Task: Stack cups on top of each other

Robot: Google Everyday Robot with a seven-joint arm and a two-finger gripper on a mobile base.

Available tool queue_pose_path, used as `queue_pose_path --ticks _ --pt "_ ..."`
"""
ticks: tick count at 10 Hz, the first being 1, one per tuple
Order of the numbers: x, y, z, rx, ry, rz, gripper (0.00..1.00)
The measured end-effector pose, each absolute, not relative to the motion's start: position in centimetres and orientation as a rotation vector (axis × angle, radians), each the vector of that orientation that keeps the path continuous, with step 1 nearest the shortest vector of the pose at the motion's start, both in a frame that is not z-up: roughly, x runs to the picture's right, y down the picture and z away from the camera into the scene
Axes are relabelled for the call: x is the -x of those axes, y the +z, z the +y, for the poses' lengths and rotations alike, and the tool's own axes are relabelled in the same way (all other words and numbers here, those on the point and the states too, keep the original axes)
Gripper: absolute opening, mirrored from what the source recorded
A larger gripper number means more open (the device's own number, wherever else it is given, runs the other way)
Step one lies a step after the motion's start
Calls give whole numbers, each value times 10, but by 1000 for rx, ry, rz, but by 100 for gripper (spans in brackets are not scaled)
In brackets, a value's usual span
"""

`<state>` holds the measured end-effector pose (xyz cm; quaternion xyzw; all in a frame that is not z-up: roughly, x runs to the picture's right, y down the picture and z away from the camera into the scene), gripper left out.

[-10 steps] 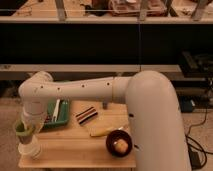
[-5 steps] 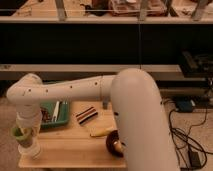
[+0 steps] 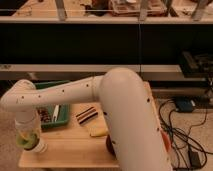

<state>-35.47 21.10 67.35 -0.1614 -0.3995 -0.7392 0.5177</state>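
My gripper point(image 3: 26, 136) hangs at the front left corner of the wooden table point(image 3: 70, 150), at the end of the white arm that sweeps in from the right. It is shut on the lime-green cup point(image 3: 24, 141). That cup sits low against the cream-white cup point(image 3: 39, 146), which stands on the table just to its right and below. I cannot tell whether the green cup rests inside the white one. The greyish cup is out of view.
A green tray point(image 3: 61, 114) with small items lies behind the gripper. A dark striped packet point(image 3: 86, 115) and a yellow item point(image 3: 97, 131) lie mid-table. The arm hides the table's right part. Cables point(image 3: 187, 140) trail on the floor at right; dark shelving stands behind.
The arm has swung closer and now covers the brown bowl seen earlier. My gripper with the green cup has dropped slightly toward the white cup.
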Motion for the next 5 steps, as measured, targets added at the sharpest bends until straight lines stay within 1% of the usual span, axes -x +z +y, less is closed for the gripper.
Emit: queue_pose_path --ticks 5 --pt "356 673 210 348 -1768 -973 80"
